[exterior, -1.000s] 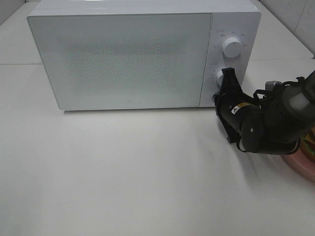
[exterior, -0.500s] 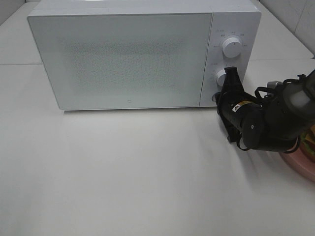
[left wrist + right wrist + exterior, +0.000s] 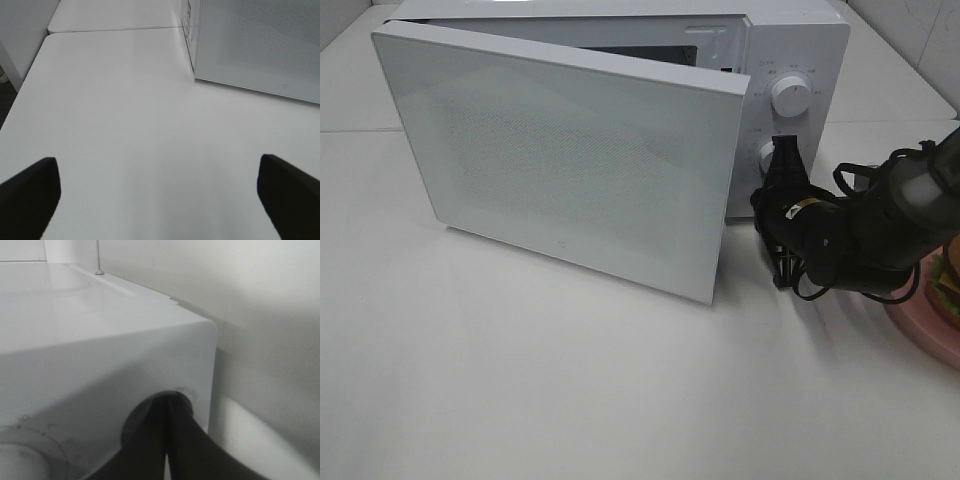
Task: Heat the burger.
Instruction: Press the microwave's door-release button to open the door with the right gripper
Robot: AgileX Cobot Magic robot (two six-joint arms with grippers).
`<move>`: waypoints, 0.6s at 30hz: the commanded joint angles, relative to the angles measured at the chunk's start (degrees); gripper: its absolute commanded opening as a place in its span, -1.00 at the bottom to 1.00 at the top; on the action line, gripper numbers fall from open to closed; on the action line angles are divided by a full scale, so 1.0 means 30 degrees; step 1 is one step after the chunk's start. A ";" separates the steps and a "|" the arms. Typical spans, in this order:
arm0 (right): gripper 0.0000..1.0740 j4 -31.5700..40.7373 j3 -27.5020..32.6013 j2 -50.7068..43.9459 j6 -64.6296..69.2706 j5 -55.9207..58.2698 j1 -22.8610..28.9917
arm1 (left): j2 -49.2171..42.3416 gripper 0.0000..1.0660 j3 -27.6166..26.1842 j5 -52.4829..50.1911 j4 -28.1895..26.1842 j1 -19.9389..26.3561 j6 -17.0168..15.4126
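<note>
- The burger [image 3: 951, 285] sits at the far right edge of the high view. It rests on a pink plate [image 3: 918, 335] on the tabletop [image 3: 570, 400], to the right of the microwave [image 3: 815, 35] and outside it.
- Only a sliver of it shows, cut off by the frame edge and by the right arm [image 3: 865, 235] in front of it. A bit of green lettuce can be made out, but the bun and patty cannot be told.
- The microwave's door [image 3: 570, 160] stands swung partway out, hinged at its left side. A dark strip of the inside shows along its top edge.
- The right jaws are clenched together with nothing between them. In the right wrist view their tips press into a round recess [image 3: 145, 420] in the control panel [image 3: 100, 365].
- In the high view that spot lies low on the panel, under the upper knob [image 3: 790, 95] and a second knob that the arm partly hides.
- The left jaws are released and spread wide, grasping nothing. Their dark fingertips [image 3: 30, 192] hang over the tabletop, with the door's lower corner well ahead of them.
</note>
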 commanded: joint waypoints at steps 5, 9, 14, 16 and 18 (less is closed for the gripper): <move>-1.00 -0.0840 -0.0955 -0.0248 0.1050 -0.4125 -0.0497 | -0.0382 0.92 0.0038 -0.0076 -0.0115 -0.0057 -0.0057; -1.00 -0.0840 -0.0210 -0.0382 0.1299 -0.4125 -0.0439 | -0.0382 0.92 0.0038 -0.0076 -0.0115 -0.0057 -0.0057; -1.00 -0.1700 0.0382 -0.0382 0.1929 -0.3934 -0.0439 | -0.0382 0.92 0.0038 -0.0076 -0.0115 -0.0057 -0.0057; -1.00 -0.1776 0.0382 -0.0382 0.1967 -0.3782 -0.0439 | -0.0382 0.92 0.0038 -0.0076 -0.0115 -0.0057 -0.0057; -1.00 -0.1795 0.0382 -0.0382 0.1986 -0.3610 -0.0439 | -0.0382 0.92 0.0038 -0.0076 -0.0115 -0.0057 -0.0057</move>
